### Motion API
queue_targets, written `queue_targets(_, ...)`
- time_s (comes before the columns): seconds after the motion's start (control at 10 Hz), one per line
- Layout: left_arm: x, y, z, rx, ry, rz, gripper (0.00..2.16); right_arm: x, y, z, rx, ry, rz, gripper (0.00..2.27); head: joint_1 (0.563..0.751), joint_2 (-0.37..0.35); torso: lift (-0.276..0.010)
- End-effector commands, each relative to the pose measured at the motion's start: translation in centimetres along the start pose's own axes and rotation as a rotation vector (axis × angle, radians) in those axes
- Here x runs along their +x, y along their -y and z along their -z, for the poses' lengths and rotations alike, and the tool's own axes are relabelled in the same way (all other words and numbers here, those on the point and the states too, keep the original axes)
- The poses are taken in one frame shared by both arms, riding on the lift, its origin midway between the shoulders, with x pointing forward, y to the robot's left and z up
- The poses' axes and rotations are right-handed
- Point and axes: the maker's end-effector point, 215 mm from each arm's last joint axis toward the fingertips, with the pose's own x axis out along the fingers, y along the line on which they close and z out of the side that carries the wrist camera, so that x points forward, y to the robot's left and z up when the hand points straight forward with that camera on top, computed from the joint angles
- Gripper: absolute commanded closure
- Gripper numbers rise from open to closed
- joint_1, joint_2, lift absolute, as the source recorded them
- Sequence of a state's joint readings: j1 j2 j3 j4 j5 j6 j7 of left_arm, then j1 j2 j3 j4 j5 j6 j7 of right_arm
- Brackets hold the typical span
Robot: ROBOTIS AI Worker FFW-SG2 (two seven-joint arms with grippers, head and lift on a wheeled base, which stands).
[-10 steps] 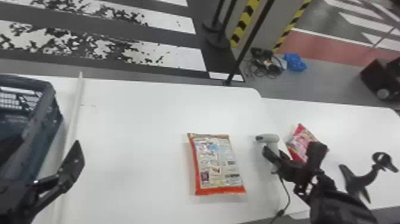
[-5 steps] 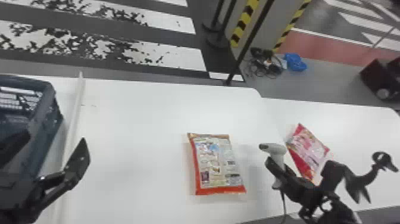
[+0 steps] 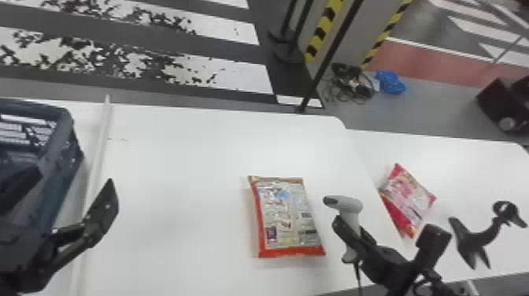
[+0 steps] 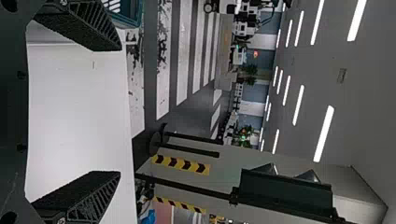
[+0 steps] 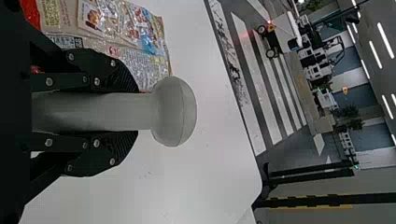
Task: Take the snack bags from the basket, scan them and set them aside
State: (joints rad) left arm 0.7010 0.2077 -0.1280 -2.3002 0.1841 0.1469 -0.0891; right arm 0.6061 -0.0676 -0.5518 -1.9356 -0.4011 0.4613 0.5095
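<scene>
Right wrist view: my right fingers (image 5: 100, 70) grip the scanner (image 5: 116, 112); left wrist view: my left fingers (image 4: 88, 198) stand apart. The red-edged snack bag (image 3: 287, 216) lies on the table (image 3: 177, 189) near the scanner; I judge scanning in hand, the next move aiming there.

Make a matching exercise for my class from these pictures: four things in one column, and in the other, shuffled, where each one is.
Things
1. Basket
2. Scanner
3. Orange-edged bag
4. Pink bag

Places
A. Held between the fingers of the right gripper
B. To the right of the scanner, the farthest right of the four
C. At the robot's far left, the farthest left of the four
D. Lying on the white table, between the left gripper and the scanner

Right pairs: 1-C, 2-A, 3-D, 4-B
</scene>
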Motion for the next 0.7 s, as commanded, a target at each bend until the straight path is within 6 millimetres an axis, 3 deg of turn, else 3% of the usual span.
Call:
queue_targets(0.0,-0.1,-0.1,0.1,0.002,-0.002,0.005,0.04,0.3,-1.5,1.2,-0.004,-0.021,-0.023,2.19,0.695,-0.350,-0.075)
queue_targets(0.6,-0.1,-0.3,-0.2,-0.007,0.006,0.003,0.04,0.5,-3.1,4.3,-0.046,-0.094,-0.059,2.19,0.695,-0.350,-0.075)
